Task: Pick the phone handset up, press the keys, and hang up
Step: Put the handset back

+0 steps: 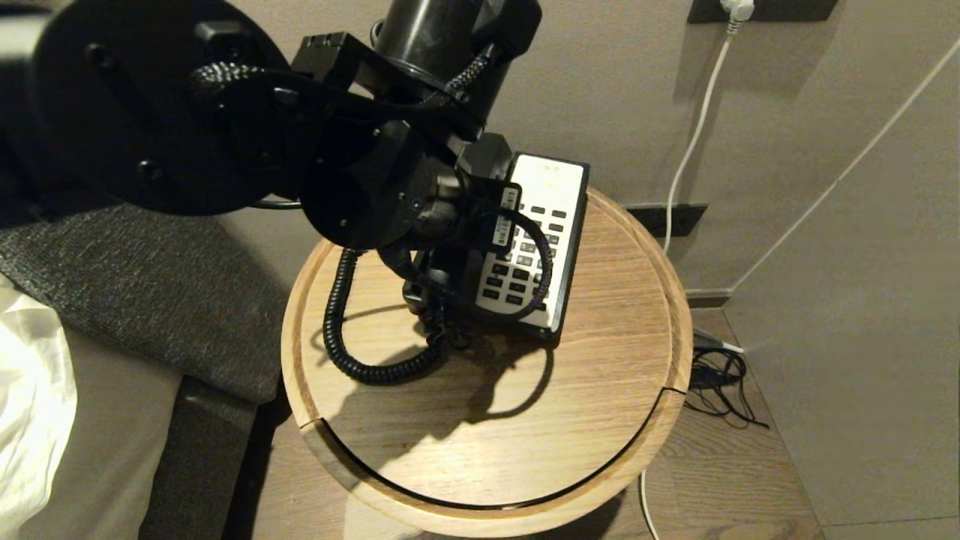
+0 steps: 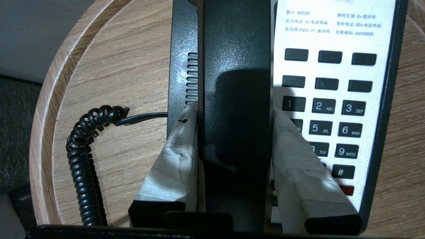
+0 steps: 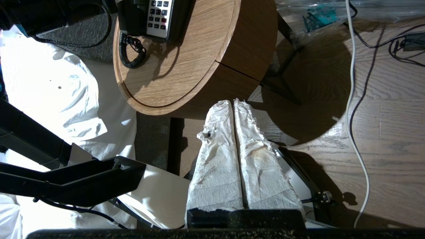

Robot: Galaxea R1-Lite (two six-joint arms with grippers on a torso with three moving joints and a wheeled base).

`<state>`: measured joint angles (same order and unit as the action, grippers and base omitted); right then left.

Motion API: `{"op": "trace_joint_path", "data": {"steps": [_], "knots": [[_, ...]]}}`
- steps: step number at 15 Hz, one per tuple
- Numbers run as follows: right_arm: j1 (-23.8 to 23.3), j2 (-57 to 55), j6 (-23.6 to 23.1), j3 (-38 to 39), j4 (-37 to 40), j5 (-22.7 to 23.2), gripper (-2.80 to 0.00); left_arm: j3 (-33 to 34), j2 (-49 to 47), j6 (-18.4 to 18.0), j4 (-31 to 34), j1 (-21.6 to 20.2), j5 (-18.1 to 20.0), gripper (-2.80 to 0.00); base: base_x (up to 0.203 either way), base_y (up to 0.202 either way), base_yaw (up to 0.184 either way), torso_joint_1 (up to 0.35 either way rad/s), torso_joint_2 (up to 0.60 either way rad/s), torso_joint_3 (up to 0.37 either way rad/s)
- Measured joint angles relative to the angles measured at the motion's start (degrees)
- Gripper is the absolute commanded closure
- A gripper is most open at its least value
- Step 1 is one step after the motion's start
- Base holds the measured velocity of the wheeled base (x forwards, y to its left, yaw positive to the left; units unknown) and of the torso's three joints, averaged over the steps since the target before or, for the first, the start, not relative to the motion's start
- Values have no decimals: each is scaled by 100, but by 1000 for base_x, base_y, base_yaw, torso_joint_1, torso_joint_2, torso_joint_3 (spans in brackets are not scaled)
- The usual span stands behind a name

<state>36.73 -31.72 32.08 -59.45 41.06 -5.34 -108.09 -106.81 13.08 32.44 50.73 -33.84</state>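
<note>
The black phone handset (image 2: 235,83) lies lengthwise along the left side of the phone base (image 2: 181,66), beside the white faceplate. My left gripper (image 2: 234,109) is shut on it, its white-wrapped fingers (image 2: 176,156) pressed against both long sides. The dark grey keys (image 2: 320,127) run in rows of three, with a red button (image 2: 347,190) partly hidden behind one finger. The coiled cord (image 2: 81,159) loops over the table. In the head view my left arm (image 1: 375,187) covers the handset; the keys (image 1: 525,255) show beside it. My right gripper (image 3: 233,103) hangs shut and empty over the floor, below the table's edge.
The phone stands at the back of a round wooden side table (image 1: 525,420) with a raised rim. A bed with a white sheet (image 1: 30,390) is on the left. A white cable (image 1: 694,142) runs down the wall, and black cables (image 1: 720,382) lie on the floor at the right.
</note>
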Motion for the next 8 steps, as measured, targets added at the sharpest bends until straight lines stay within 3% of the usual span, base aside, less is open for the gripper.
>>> {"op": "trace_joint_path", "data": {"steps": [8], "knots": [[-2,28,-8,94,-6,154,0,-139,63,-33,135,-63,175,0,0,0,0,0,0,0]]}}
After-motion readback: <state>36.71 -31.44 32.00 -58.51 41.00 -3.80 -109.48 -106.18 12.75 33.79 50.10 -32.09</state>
